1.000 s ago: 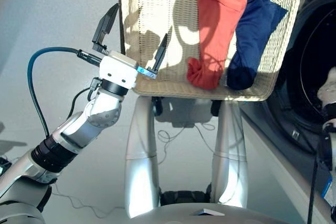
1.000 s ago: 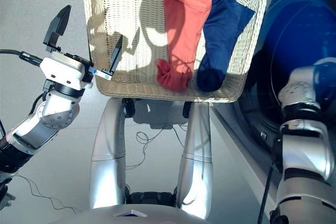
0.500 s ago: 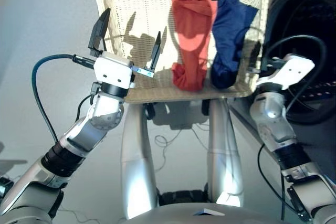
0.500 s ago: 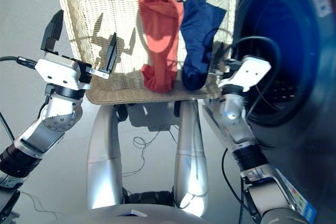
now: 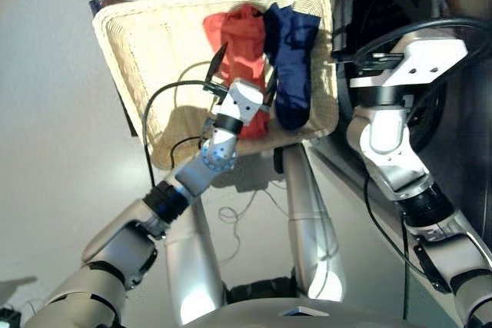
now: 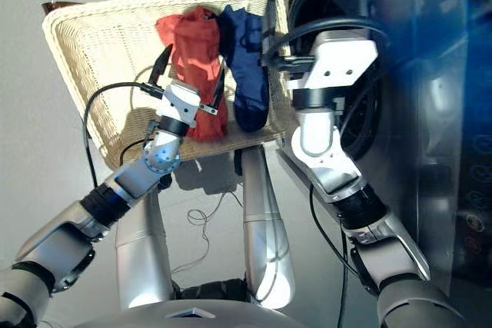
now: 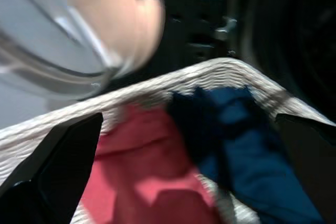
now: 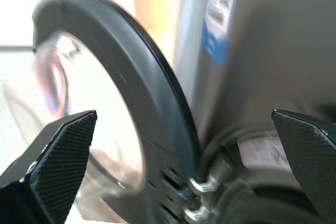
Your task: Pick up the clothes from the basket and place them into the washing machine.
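Your left end effector hangs wide open and empty over the coral garment in the basket; it runs lengthwise ahead, navy garment beside it. Right end effector, also open, faces the washing machine.

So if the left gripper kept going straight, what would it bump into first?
Most likely the red garment. The left gripper is open right over it in the basket, though depth is hard to judge.
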